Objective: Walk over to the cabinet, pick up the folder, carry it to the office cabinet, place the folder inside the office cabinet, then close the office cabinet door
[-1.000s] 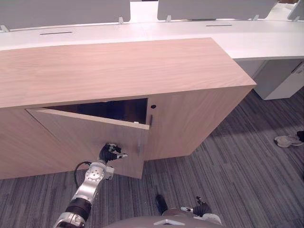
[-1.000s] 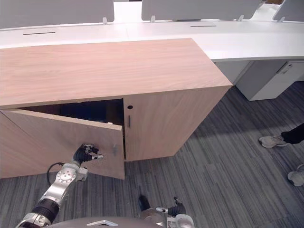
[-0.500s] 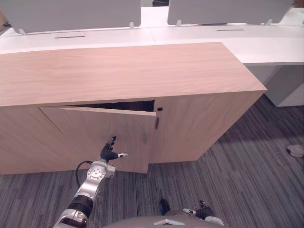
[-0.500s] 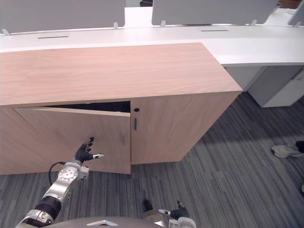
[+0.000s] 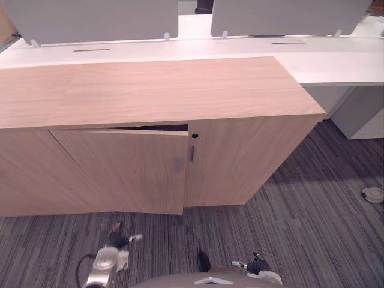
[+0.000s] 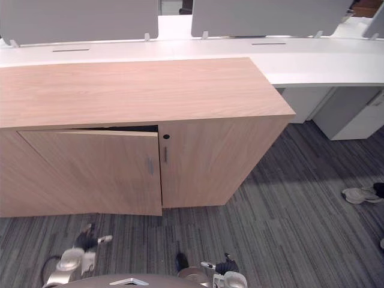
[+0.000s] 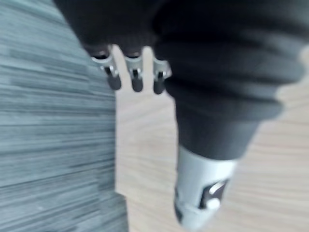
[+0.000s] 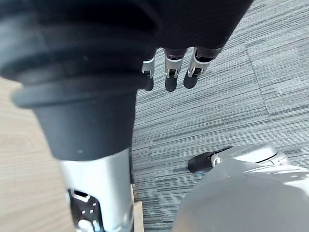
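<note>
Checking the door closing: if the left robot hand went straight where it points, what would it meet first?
Probably the slightly ajar cabinet door, across a strip of carpet from the left robot hand; depth is hard to judge.

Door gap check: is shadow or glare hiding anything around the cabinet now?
Left eye view: the light wooden cabinet door sits slightly ajar; the thin gap along its top edge is black shadow, interior unreadable. Right eye view: no glare on the wooden cabinet top; soft shadow darkens the grey striped carpet right of it. Left wrist view: the left hand shows against evenly lit wood.
</note>
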